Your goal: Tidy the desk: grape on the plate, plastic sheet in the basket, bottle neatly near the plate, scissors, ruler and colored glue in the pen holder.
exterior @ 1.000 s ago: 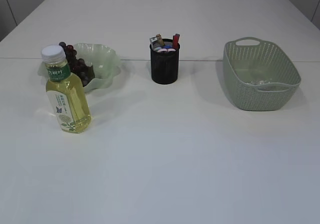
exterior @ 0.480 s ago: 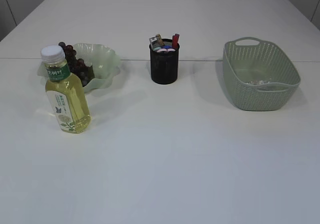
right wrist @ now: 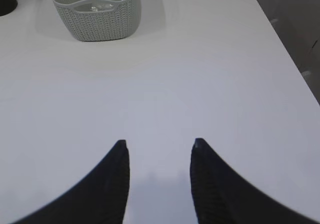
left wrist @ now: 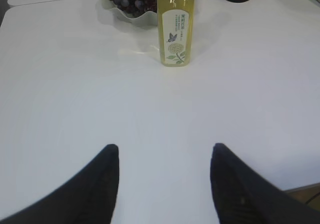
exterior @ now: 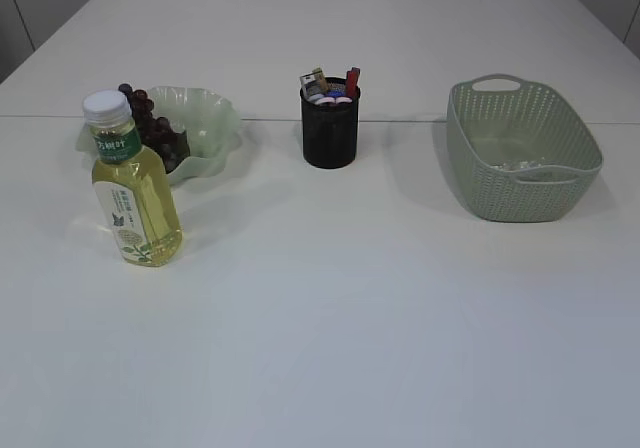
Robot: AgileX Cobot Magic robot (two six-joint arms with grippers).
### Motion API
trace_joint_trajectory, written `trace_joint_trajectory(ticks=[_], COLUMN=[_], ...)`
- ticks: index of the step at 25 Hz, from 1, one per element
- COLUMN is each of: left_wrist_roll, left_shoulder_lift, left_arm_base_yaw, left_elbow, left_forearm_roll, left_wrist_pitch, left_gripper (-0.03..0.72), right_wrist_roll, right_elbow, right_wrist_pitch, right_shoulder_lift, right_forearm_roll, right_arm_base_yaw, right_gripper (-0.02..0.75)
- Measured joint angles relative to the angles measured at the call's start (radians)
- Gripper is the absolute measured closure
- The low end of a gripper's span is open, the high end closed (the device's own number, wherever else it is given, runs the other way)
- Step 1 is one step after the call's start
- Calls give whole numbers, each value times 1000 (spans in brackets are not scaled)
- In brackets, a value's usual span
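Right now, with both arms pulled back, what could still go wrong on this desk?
The bottle stands upright close to the plate; a careless left arm move could tip it. The grapes are heaped inside the plate's raised rim and might roll out if the plate is knocked. Items stick up from the pen holder; a passing arm could snag them.

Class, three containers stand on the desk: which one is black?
The pen holder in the middle; the plate and the basket on either side are pale green.
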Motion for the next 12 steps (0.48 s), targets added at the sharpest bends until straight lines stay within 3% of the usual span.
trace_joint_trajectory(ticks=[12], left_wrist_roll=[-32], left_shoulder_lift=[0], left_arm_base_yaw=[0], left_elbow=[0], left_forearm_roll=[23], left_wrist_pitch=[0], left_gripper=[284], right_wrist_roll=[0], right_elbow=[0], right_wrist_pitch=[0], right_shoulder_lift=[0], right_forearm_roll=[0], right_arm_base_yaw=[0], right_gripper=[406])
